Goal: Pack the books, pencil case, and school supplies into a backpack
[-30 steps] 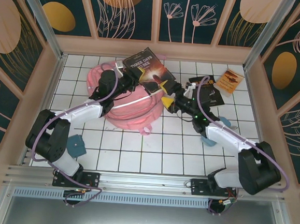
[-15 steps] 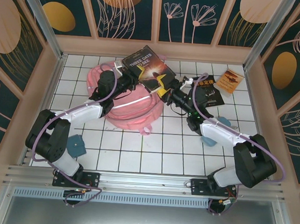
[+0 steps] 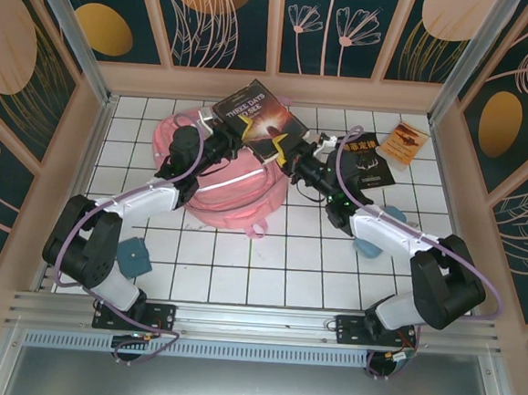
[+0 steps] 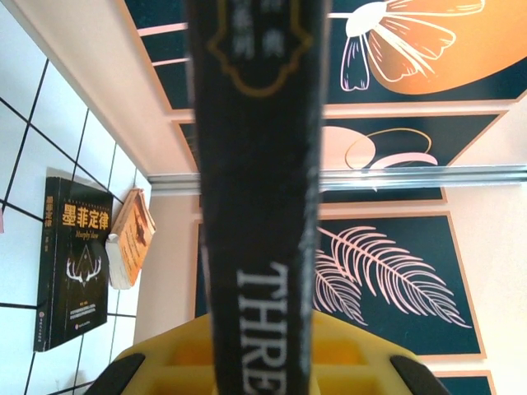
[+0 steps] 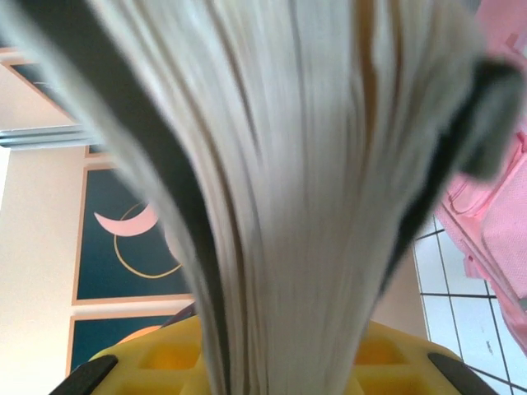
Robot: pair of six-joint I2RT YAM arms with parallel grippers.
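Three books, one backpack (image 3: pixel 227 199). The brown book (image 3: pixel 263 120) is clamped from both sides, its spine in the left hand (image 3: pixel 235 140) and its page edge in the right hand (image 3: pixel 287 154), just above the backpack. The black book (image 3: pixel 370 163) and booklet (image 3: pixel 404 140) lie on the worktop (image 3: pixel 268 262) right of the right hand, near the corner. Bare worktop lies in front of both hands. The left wrist shows spine lettering, the right wrist blurred pages.

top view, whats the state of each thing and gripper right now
brown book: held in the air over the backpack
left gripper: shut on the brown book's spine
right gripper: shut on its page edge
backpack: lying on the table
black book: closed, flat on the table
orange booklet: flat, far right corner
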